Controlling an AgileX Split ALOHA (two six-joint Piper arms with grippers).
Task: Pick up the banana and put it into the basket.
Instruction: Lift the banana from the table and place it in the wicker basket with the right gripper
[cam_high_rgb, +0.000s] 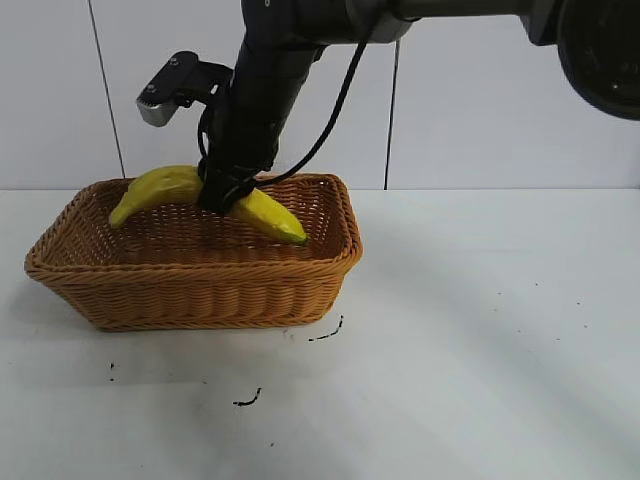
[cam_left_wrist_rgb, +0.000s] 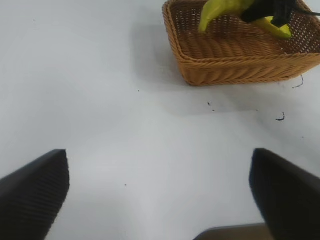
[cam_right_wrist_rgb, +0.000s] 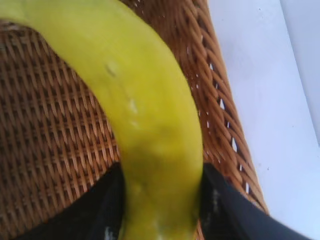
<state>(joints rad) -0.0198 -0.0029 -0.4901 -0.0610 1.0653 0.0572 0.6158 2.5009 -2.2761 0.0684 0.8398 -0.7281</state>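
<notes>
The yellow banana (cam_high_rgb: 268, 213) hangs inside the woven basket (cam_high_rgb: 190, 290), its middle clamped by my right gripper (cam_high_rgb: 226, 190), which is shut on it. One end reaches toward the basket's left rim and the dark-green tip points to the right wall. Whether it touches the basket floor I cannot tell. In the right wrist view the banana (cam_right_wrist_rgb: 145, 115) fills the gap between both black fingers (cam_right_wrist_rgb: 225, 210) over the wicker weave (cam_right_wrist_rgb: 45, 125). The left wrist view shows the basket (cam_left_wrist_rgb: 235, 65) and banana (cam_left_wrist_rgb: 220, 11) far off; my left gripper (cam_left_wrist_rgb: 160, 190) stands open above bare table, parked.
The white table (cam_high_rgb: 480, 330) stretches to the right and front of the basket, with a few small dark marks (cam_high_rgb: 247, 400) near the basket's front. A white wall stands behind. The right arm's cable (cam_high_rgb: 335, 110) loops above the basket.
</notes>
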